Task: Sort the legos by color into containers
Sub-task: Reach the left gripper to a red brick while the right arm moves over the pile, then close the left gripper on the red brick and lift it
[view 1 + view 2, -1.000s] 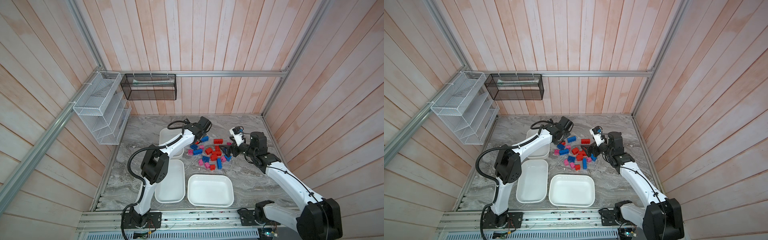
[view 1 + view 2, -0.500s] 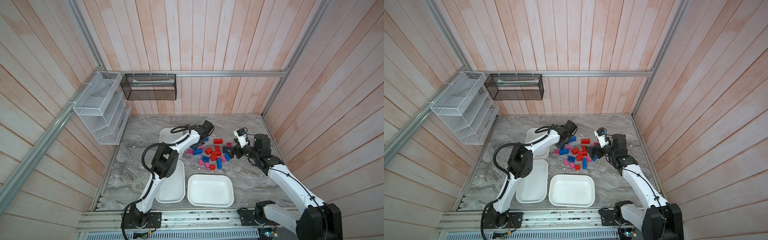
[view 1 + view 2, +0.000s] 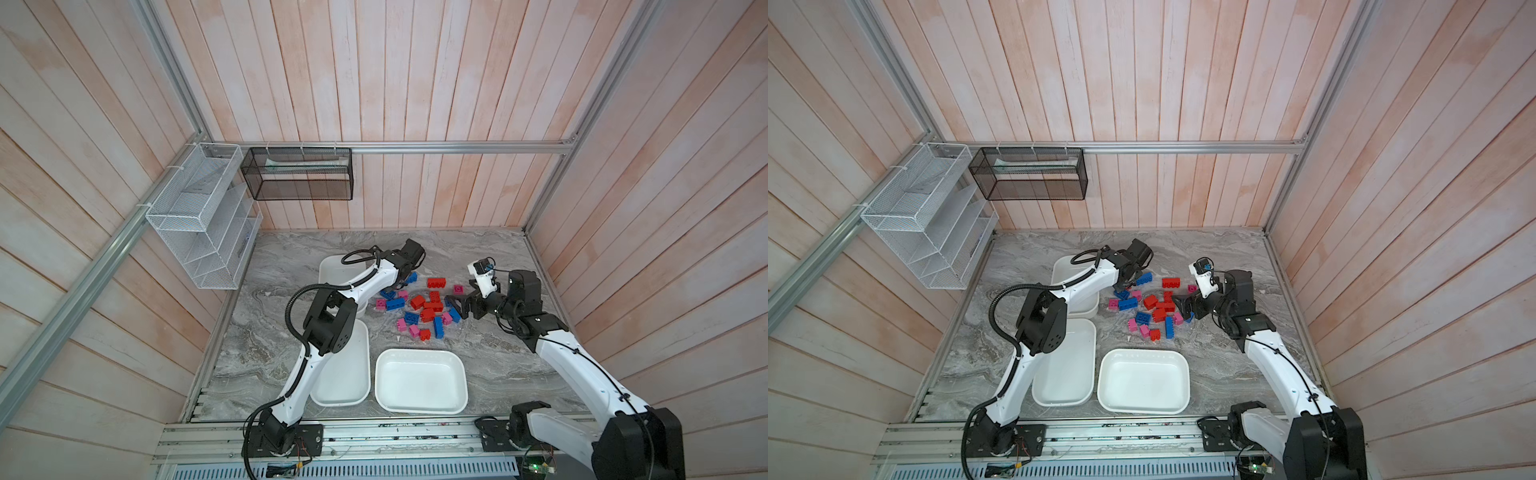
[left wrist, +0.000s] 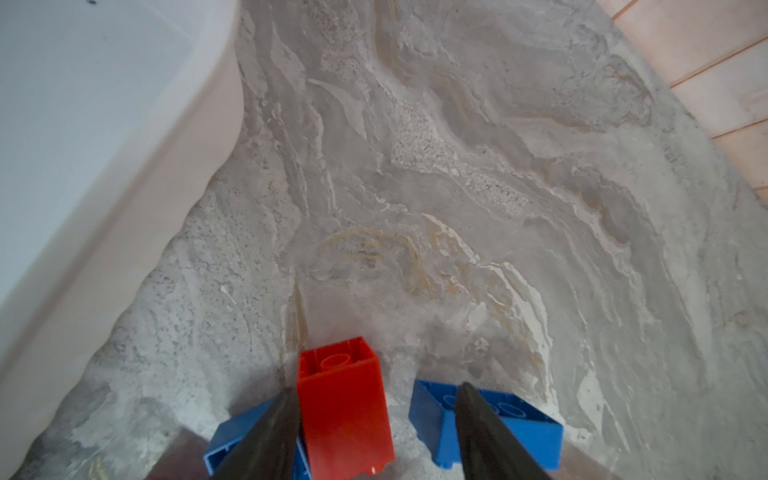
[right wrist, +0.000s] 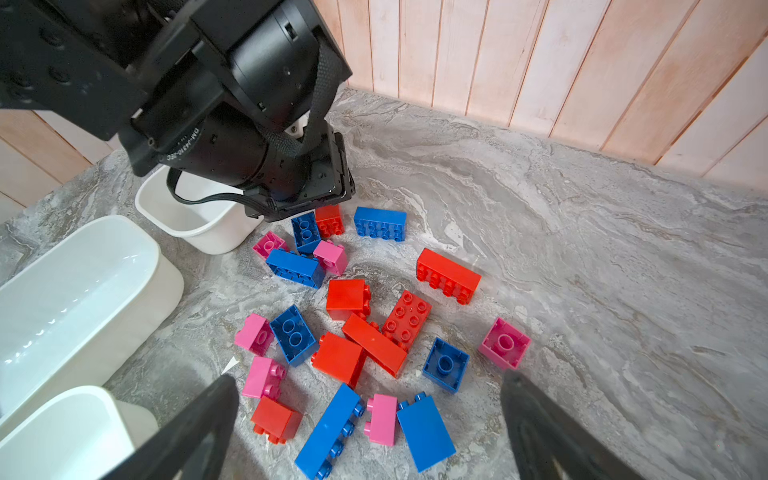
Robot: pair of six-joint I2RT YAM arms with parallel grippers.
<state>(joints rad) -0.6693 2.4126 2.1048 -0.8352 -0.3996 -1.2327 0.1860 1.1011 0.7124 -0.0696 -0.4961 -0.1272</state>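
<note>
L arm: base at near edge of tabletop, elbow raised, forearm stretched toward far edge, wrist pitched down. Left gripper point(image 4: 376, 399) low over the surface, jaws part-open w/ a gap between; neither finger point(image 4: 270, 436) touches what sits below and between them. R arm: base at near-right corner, reaches up along right edge, wrist bent inward toward tabletop middle. Right gripper point(image 5: 370, 399) held above the surface, jaws spread wide, nothing between them. In both top views the grippers are apart, not touching.
</note>
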